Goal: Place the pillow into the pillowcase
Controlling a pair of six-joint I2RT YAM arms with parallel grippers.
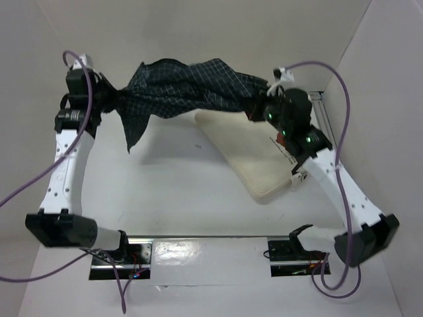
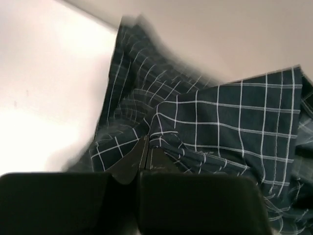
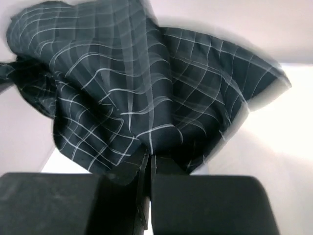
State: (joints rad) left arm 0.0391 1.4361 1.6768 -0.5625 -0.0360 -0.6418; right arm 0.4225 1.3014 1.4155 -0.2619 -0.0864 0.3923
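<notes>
Both arms stood raised, reaching toward the far wall. The left gripper (image 1: 111, 99) and right gripper (image 1: 260, 100) were each pinched shut on one end of the pillowcase (image 1: 185, 89), which hung bunched between them above the table (image 1: 172, 191). The pillow (image 1: 254, 155) lay flat below its right end

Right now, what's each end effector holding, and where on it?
Both hold the pillowcase, strung between them: left end effector pinches bunched fabric at its left end, right end effector at its right end.

Robot lab booth, plain white walls (image 1: 198, 33)
</notes>
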